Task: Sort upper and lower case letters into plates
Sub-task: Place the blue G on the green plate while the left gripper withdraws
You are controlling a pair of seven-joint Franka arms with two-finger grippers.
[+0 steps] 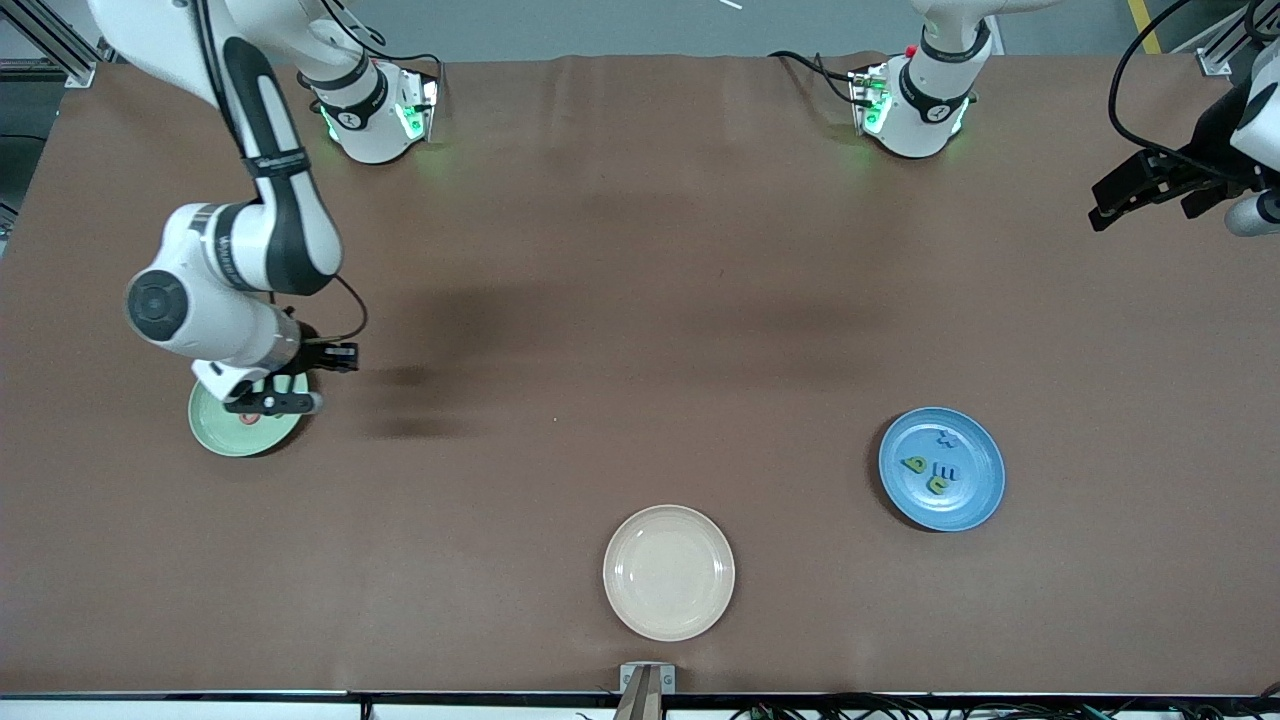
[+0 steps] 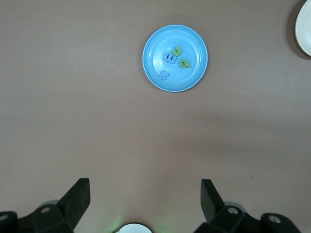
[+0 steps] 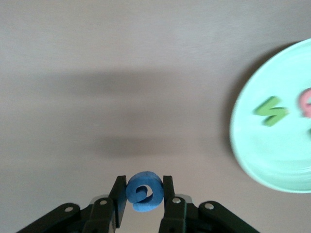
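Toward the right arm's end of the table, at about nine o'clock from the table's middle, my right gripper (image 1: 300,380) hangs over the rim of the pale mint-green round plate (image 1: 225,435). Its jaws are closed to a narrow gap on a small blue curled toy letter (image 3: 144,191), pinched flat between the two pads. The right wrist view shows that letter above bare brown tabletop (image 1: 620,300), just beside the plate's edge — not yet over the dish itself. In the mint plate I can see a green zigzag letter (image 3: 270,111) and part of a pink letter (image 3: 306,104); anything more is cut off.

At roughly four o'clock sits the medium-blue round plate (image 1: 985,500), holding four letters: two green ones (image 2: 181,57) and two blue ones (image 2: 167,67). A cream-beige round plate (image 1: 668,572) lies at six o'clock, nearest the front camera.

My left gripper (image 2: 146,204) waits high over the left arm's end of the table, jaws spread wide and holding nothing.

I judge the sort nearly done — no loose letters show on the table, so the held one looks like the last to drop.
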